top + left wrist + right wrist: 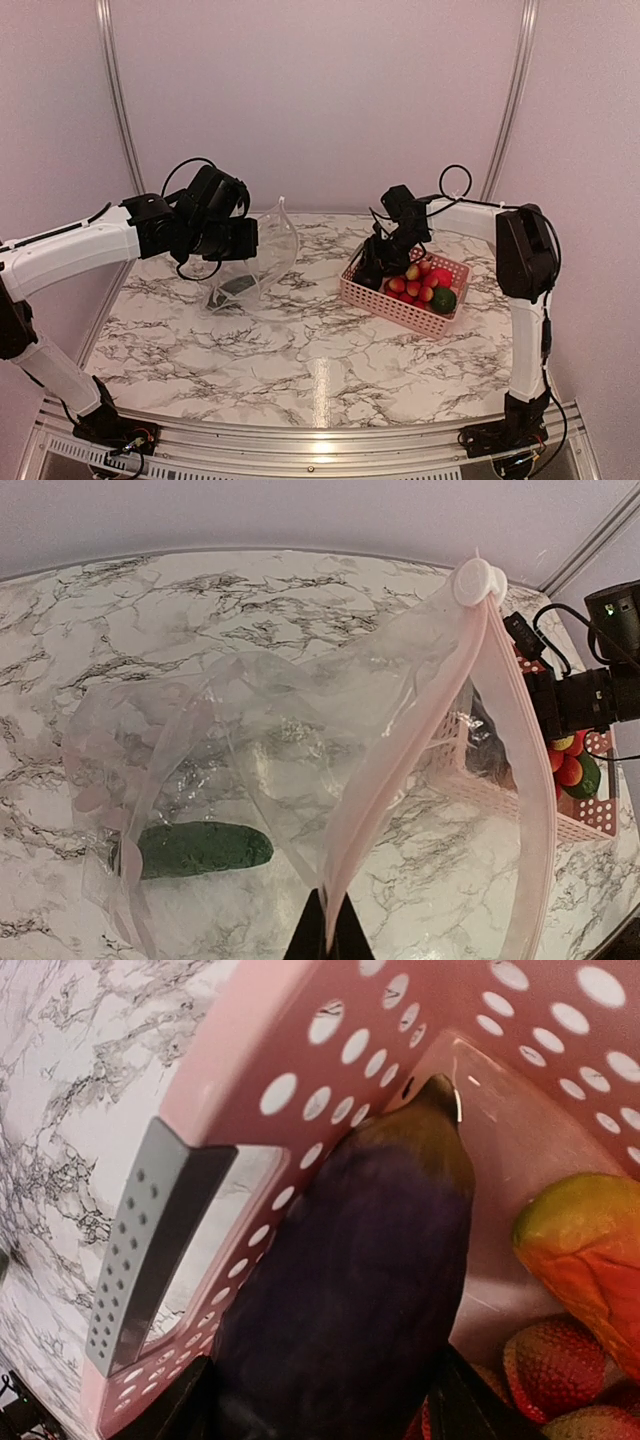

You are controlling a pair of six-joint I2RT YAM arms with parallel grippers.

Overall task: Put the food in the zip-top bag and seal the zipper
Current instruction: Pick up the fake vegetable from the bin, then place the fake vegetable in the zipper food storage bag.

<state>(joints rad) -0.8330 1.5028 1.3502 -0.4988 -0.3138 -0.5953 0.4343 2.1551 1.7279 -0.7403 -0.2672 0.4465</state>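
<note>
The left hand (326,932) is closed tight on the zipper (405,750) edge of the bag (300,730), holding the mouth up and open over the left of the surface (300,350). A cucumber (200,848) lies inside the bag. The right hand (375,262) reaches into the near-left corner of the basket (250,1050) on the right, part-closed against both sides of the aubergine (360,1260). Mango (590,1250) and berries (555,1365) lie beside it.
</note>
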